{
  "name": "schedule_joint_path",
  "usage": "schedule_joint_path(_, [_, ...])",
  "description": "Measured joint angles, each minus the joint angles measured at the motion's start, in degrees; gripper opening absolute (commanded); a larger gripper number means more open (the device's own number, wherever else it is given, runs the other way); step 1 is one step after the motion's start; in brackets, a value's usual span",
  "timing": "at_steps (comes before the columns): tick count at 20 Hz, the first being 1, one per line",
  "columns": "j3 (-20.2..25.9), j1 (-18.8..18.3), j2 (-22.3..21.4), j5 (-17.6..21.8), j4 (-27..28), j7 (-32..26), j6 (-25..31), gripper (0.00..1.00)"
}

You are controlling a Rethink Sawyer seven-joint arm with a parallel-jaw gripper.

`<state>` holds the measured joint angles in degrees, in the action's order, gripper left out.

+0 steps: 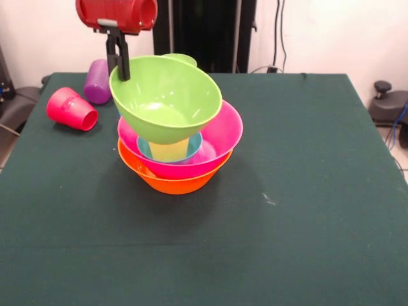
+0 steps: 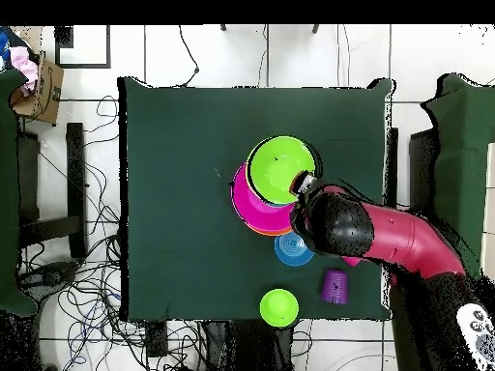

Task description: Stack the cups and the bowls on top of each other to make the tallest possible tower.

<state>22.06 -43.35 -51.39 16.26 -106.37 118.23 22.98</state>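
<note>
An orange bowl (image 1: 172,183) sits on the table with a pink bowl (image 1: 220,134) nested in it. Inside the pink bowl are a blue bowl (image 1: 193,145) and a yellow cup (image 1: 168,152). A medium green bowl (image 1: 167,99) tilts above them, its base down over the yellow cup. My gripper (image 1: 119,62) is shut on this bowl's rim on the left. From overhead, the green bowl (image 2: 280,170) covers much of the pink bowl (image 2: 244,198), with the gripper (image 2: 305,184) at its rim. A red cup (image 1: 71,109) and a purple cup (image 1: 97,81) lie on their sides at the far left.
A small green bowl (image 2: 278,307) and another blue bowl (image 2: 293,249) stand on the table near the robot's side, with the purple cup (image 2: 334,286) beside them. The small green bowl (image 1: 183,58) peeks out behind the stack. Cables lie on the floor around the table.
</note>
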Motion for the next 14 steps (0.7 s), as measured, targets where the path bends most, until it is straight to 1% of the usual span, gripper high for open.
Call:
schedule_joint_path(7, [0.2, 0.0, 1.8, 0.6, -0.4, 0.0, -1.4, 0.00])
schedule_joint_path(14, [1.3, -0.5, 1.1, 0.6, -1.5, 0.0, -1.4, 0.00])
